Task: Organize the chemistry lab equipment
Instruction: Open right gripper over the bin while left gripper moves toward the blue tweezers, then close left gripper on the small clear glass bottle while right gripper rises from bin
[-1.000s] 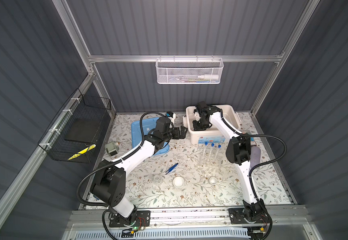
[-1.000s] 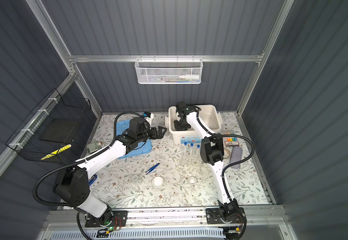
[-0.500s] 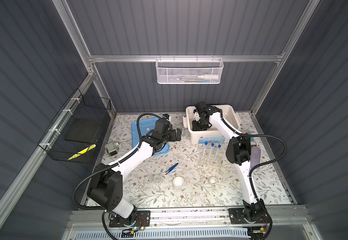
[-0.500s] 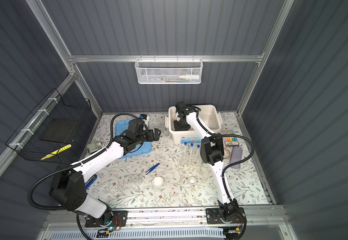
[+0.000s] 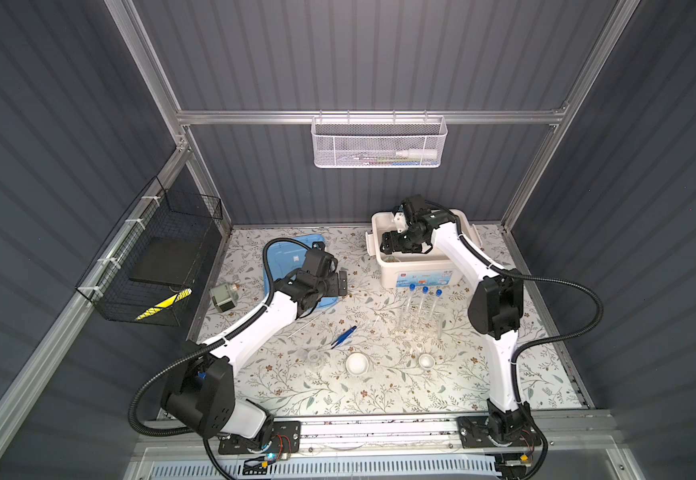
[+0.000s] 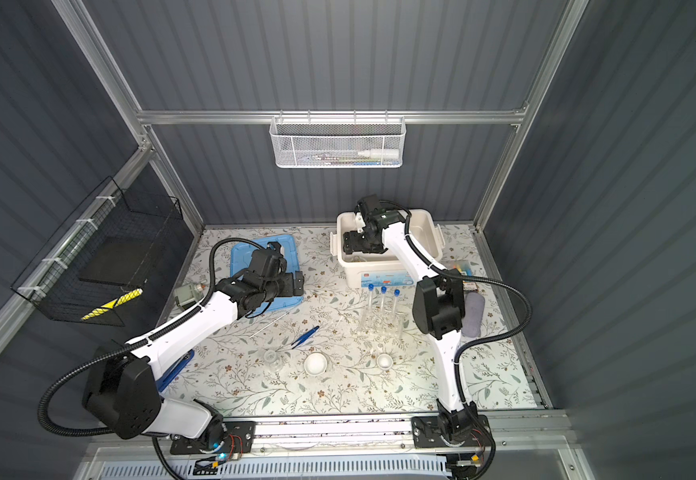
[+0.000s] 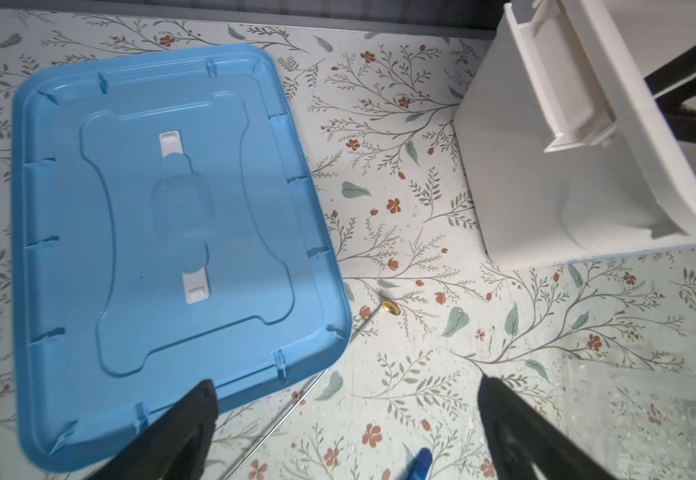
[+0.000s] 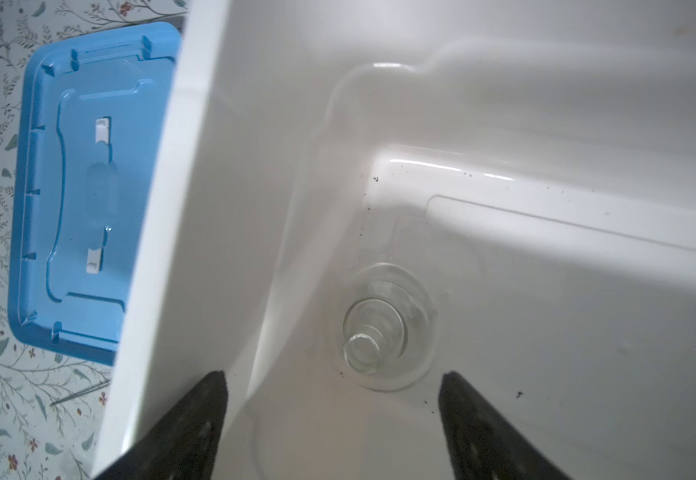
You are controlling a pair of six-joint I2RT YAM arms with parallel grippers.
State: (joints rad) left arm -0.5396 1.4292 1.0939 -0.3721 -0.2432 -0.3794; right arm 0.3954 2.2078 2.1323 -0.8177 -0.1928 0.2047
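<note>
**Right gripper spread above a flask in the white bin**

The right gripper [image 8: 333, 376] is hanging inside the white bin [image 8: 196, 199], jaws standing wide apart and gripping nothing. A small clear glass flask [image 8: 383, 328] is sitting upright on the bin floor below the gap, near a corner and clear of both fingers. In both top views the bin is occupying the 1 o'clock part of the surface [image 5: 379, 399].

The left gripper [image 7: 346, 382], jaws likewise spread and empty, is hovering over the surface by a corner of the blue lid [image 7: 163, 232], which is lying flat at 10 o'clock. The thin rod [image 7: 280, 419] is lying on the surface, passing right by that corner.

At 6 o'clock of the bin, three blue-capped test tubes [image 5: 423, 305] are standing upright in the clear rack [image 5: 419, 328]. Blue tweezers [image 5: 344, 336] are lying at 9 o'clock of the rack.

Along the near side, a second flask [image 5: 314, 358], a larger white dish [image 5: 357, 363] and a smaller white dish [image 5: 425, 360] are sitting apart in a row. A grey motor [image 5: 223, 296] is resting at 9 o'clock of the lid.
</note>
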